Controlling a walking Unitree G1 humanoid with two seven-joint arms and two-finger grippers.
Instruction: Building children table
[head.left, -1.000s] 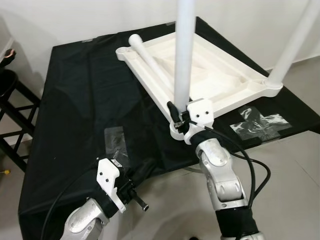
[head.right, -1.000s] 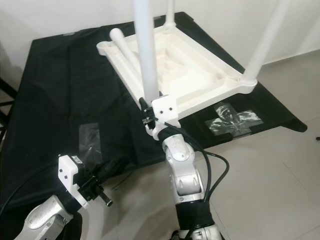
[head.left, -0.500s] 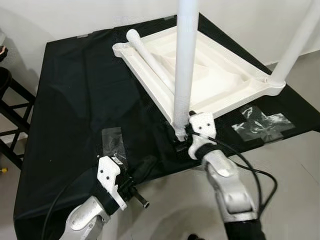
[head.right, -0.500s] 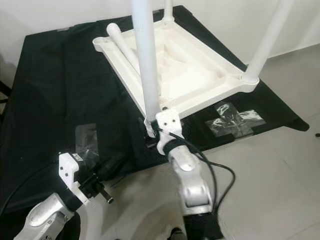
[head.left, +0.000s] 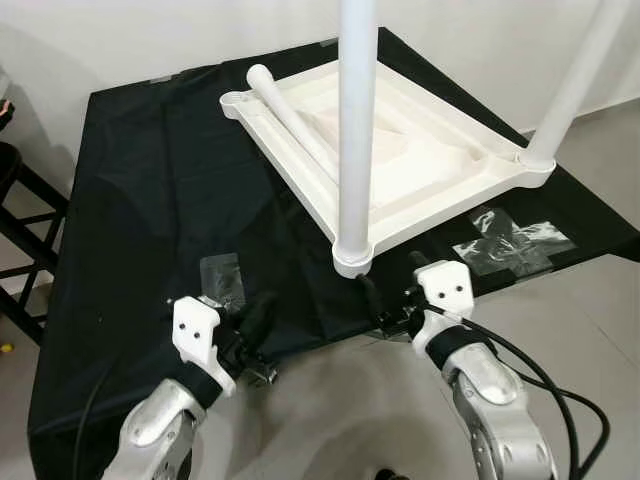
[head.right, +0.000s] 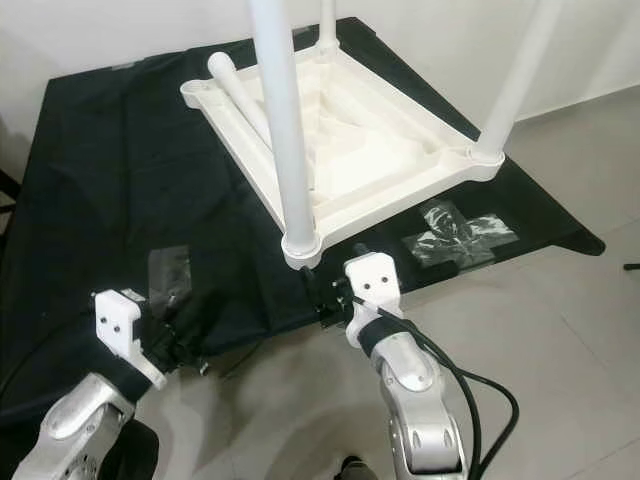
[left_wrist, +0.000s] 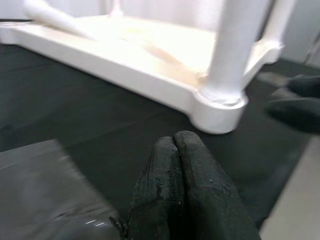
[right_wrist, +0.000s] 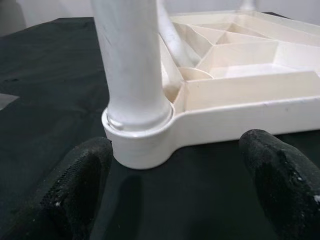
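Right gripper (right_wrist: 175, 185) gapes wide and empty just short of the near corner leg (head.left: 356, 130); left gripper (left_wrist: 179, 165) is pinched closed on nothing.
Both grippers hover low over the black cloth's (head.left: 150, 180) front edge, side by side. Beyond them the white table top (head.left: 420, 160) lies upside down on the cloth, three legs standing in its corner sockets and a fourth leg (head.left: 290, 115) lying loose inside the tray-like underside. Two clear tape patches (head.left: 510, 240) are stuck to the cloth.

Head eyes look down; both wrist views closely share the table leg (right_wrist: 132, 65).
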